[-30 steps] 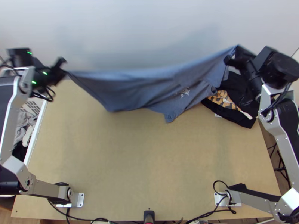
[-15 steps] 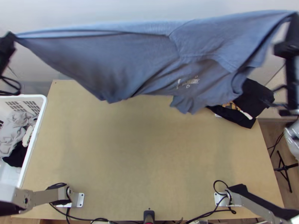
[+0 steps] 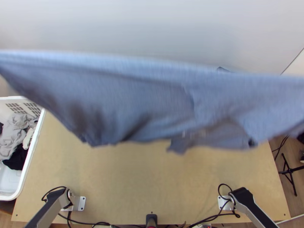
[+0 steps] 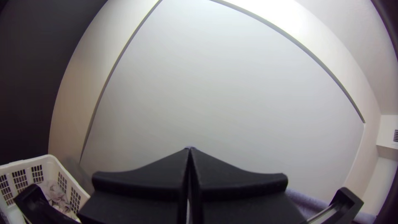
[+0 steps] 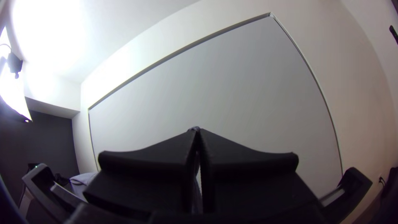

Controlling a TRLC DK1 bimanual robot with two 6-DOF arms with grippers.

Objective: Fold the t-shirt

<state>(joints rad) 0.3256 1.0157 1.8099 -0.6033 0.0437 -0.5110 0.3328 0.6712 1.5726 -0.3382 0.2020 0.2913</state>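
The blue t-shirt [image 3: 152,98] hangs stretched in the air above the table, spanning the top view from side to side, its lower edge drooping unevenly. In the left wrist view my left gripper [image 4: 190,150] is shut on the t-shirt, a bit of cloth at its fingertips; more of the shirt [image 4: 304,202] passes behind the fingers. My right gripper [image 5: 197,130] in the right wrist view is likewise shut on the t-shirt, with cloth between its fingers. Another part of the shirt [image 5: 85,178] lies beyond them.
The light wooden table [image 3: 129,182] lies beneath the shirt. A white basket [image 3: 23,167] with grey and black clothes stands at its left side. A black tripod [image 3: 289,173] is on the floor at the right. A pale wall panel [image 3: 152,26] rises behind the table.
Both arms have lifted and spread out past the top view's sides, raising the shirt off the table. Over the last half second its hanging part has swung down the picture, covering the dark clothes at right.
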